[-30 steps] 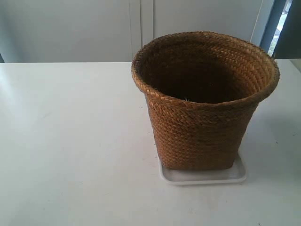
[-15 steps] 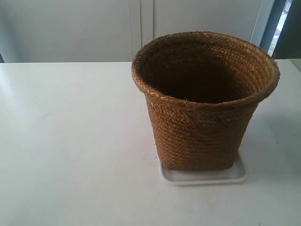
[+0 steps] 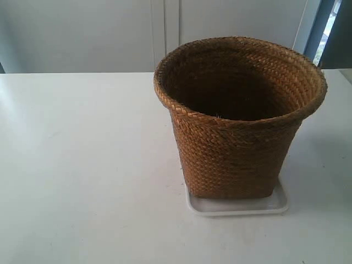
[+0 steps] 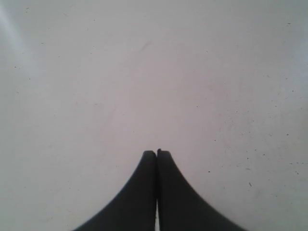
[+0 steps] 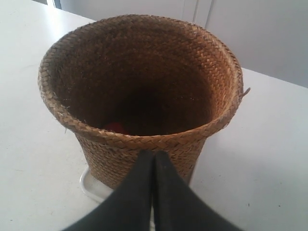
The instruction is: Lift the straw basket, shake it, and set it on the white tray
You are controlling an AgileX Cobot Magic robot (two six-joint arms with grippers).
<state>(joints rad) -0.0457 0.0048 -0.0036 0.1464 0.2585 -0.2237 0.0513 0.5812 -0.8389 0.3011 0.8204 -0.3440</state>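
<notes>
The left gripper [image 4: 157, 153] hangs clenched, empty, over the white table [image 4: 144, 72]. The right gripper [image 5: 154, 153], clenched too, points at the braided basket [image 3: 231, 154], upright on the glossy tray [image 3: 236, 207].

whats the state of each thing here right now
straw basket: upright, unheld
white tray: flat on the table, basket standing on it
red item: inside the basket, mostly hidden
left gripper: shut, empty, over the table
right gripper: shut, empty, facing the basket
</notes>
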